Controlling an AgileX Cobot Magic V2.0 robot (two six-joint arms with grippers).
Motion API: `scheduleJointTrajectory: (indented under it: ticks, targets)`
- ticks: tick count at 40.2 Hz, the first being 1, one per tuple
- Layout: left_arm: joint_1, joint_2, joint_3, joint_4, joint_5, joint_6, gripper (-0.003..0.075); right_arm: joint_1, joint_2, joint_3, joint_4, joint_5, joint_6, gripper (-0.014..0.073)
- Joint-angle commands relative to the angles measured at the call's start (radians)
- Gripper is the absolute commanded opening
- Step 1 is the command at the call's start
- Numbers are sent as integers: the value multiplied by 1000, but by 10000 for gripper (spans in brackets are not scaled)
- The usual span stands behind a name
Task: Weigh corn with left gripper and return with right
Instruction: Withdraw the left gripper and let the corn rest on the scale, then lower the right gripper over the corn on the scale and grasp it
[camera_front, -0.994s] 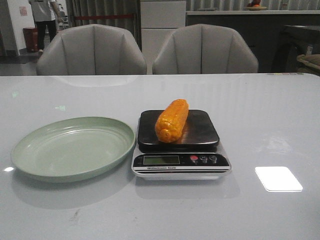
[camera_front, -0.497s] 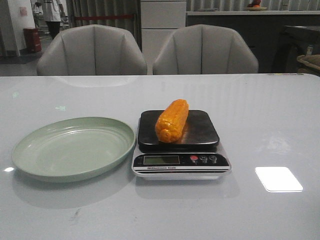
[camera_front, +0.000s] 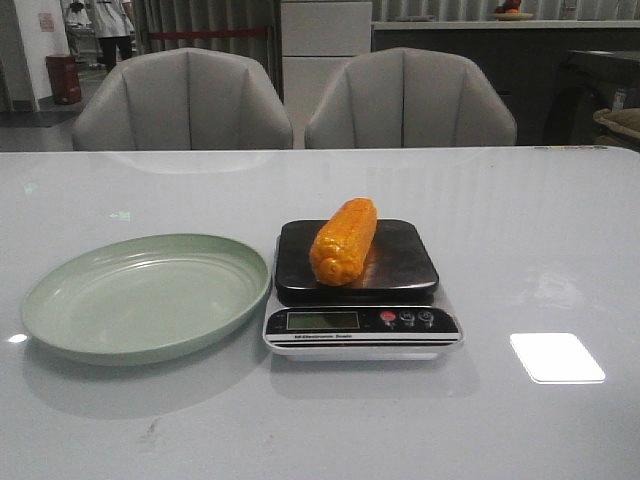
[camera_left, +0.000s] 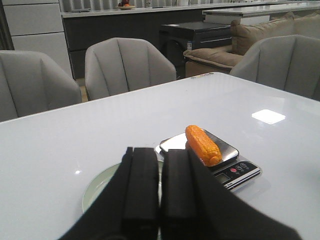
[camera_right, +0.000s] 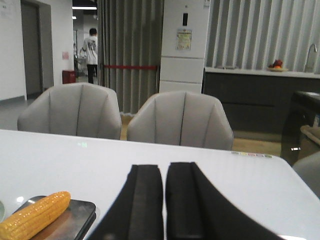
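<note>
**Corn on scale, right-arm pickup pending**

On the table, left to right: empty green plate (camera_front: 145, 296), then the scale (camera_front: 360, 288) with the corn (camera_front: 344, 241) lying lengthwise on its dark platform, no arm touching it. Left gripper (camera_left: 158, 187) is clear of the corn, jaws slightly apart on nothing. Right gripper (camera_right: 163, 200) partly open and empty, well back from the scale. Judgement: weighing placement looks done; return step falls to the right arm. Advice: open wide, approach from above, grip across the cob's middle, lift straight so the scale does not shift. Writing: small label under the scale display, unreadable; display digits not legible.
</note>
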Motion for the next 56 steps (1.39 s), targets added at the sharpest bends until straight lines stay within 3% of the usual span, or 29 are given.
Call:
scheduleJointTrajectory:
  ticks: [1,10,20,23,28,33,38,44,56]
  targets:
    - [2,2,-23,6,-85,-3,114,-6,109,-124,-8,28,2,198]
    - [2,2,-23,6,-85,-3,114,-6,260,-256,14,262,3,198]
    - [2,2,-23,6,-85,-3,114,-5,294,-254,40,331,6,209]
    - [2,2,-23,6,-85,-3,114,-5,304,-254,69,326,6,278]
    - [2,2,-23,6,-85,-3,114,30,341,-258,117,294,6,491]
    - [2,2,-23,6,-85,-3,114,98,408,-281,117,286,6,590]
    - [2,2,-23,6,-85,-3,114,173,508,-347,148,312,6,598]
    - [2,2,-23,6,-85,-3,114,242,685,-481,277,399,6,598]
    - [2,2,-23,6,-85,-3,114,318,1084,-835,292,585,64,596]
